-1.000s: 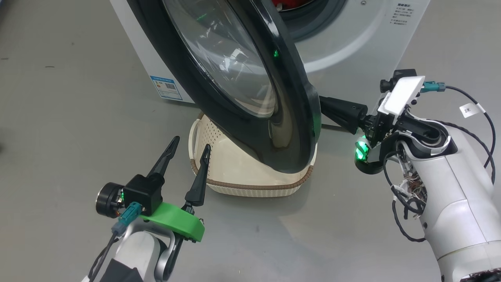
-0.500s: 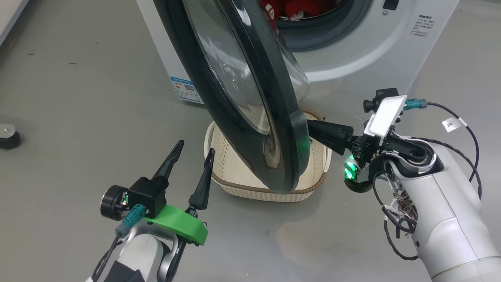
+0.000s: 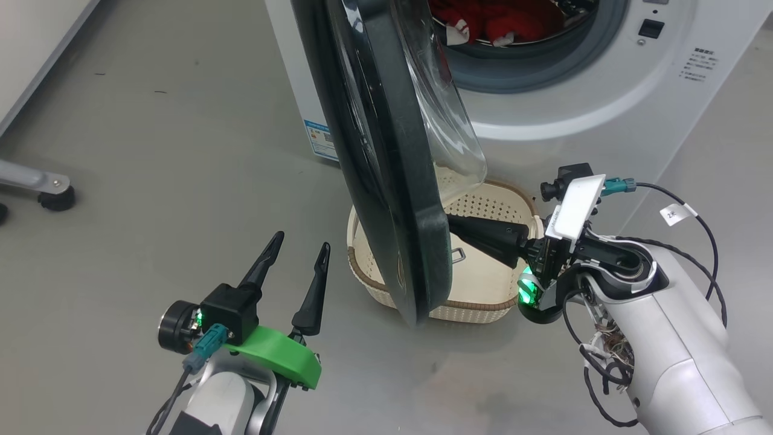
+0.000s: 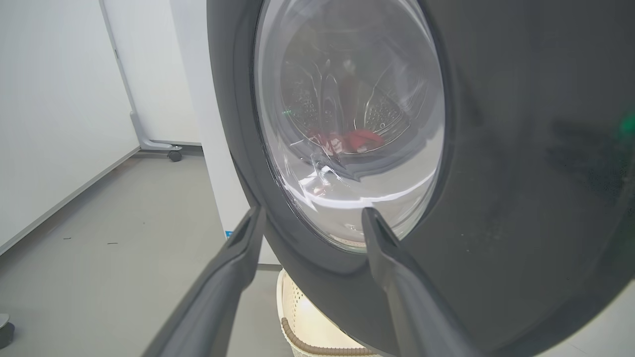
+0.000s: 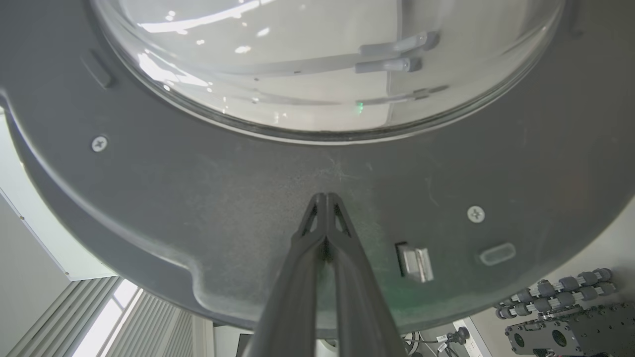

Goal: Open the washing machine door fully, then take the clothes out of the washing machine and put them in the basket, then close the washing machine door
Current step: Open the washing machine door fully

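Centrally in the head view, washing machine door [image 3: 392,151] swung out and seen almost edge-on, wide glossy black rim upright, clear glass bowl bulging toward the drum side. Behind it, white washing machine [image 3: 574,109], grey rubber ring around the open drum mouth, small blue-and-white sticker [image 3: 320,140] low on the side panel. Inside the drum, clothes [image 3: 501,21]: bright red soft fabric heaped at the bottom of the opening, glimpsed red through the glass from the left wrist too. On the grey floor [image 3: 151,151] just in front of the machine, cream perforated basket [image 3: 465,314] with brown woven-look rim, its left part hidden behind the door's lower edge. Right gripper [image 3: 462,229] on the door's inner side, reaching across above the basket, claw pressed tightly together and pinching nothing, tips laid against the dark inner rim just below the glass bowl, small metal latch [image 5: 415,262] close beside them. Left gripper [image 3: 302,241] at lower left, on the door's outer side, claw spread wide and holding nothing, clear of the door, pointing toward the lower part of the black rim.
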